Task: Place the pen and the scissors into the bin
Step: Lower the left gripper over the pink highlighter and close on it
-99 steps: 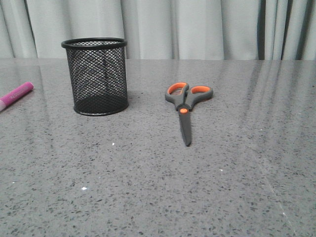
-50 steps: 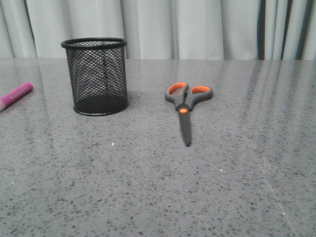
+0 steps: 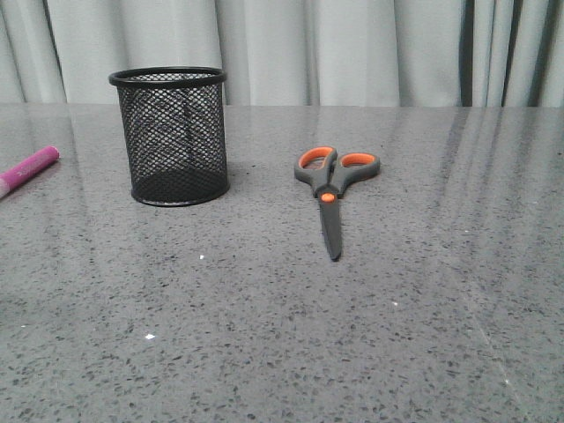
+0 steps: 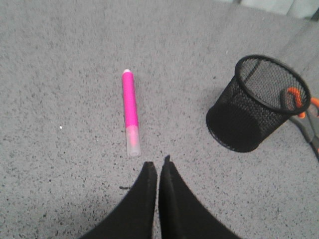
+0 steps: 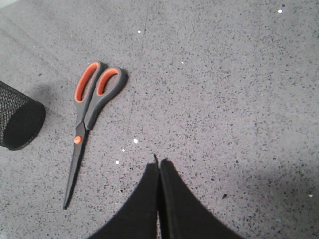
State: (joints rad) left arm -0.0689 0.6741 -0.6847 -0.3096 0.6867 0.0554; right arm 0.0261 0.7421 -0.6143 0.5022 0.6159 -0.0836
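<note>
Bin (image 3: 174, 137) upright, empty; pen (image 4: 130, 112) lying L of it, scissors (image 3: 330, 189) flat R. Both grippers (image 4: 158, 162) (image 5: 159, 162) seen closed, nothing gripped.

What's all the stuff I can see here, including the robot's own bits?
Bin: one, black wire mesh, upright on the table, left of centre, nothing seen inside.
Scissors: one pair, dark grey with orange, closed, flat on the table right of the bin.
Pen: one, magenta with a paler end, flat on the table left of the bin.
Table: one, speckled grey.
Curtain: pale grey, behind the table.
Left gripper: black, fingers together, near the pen.
Right gripper: black, fingers together, near the scissors.
</note>
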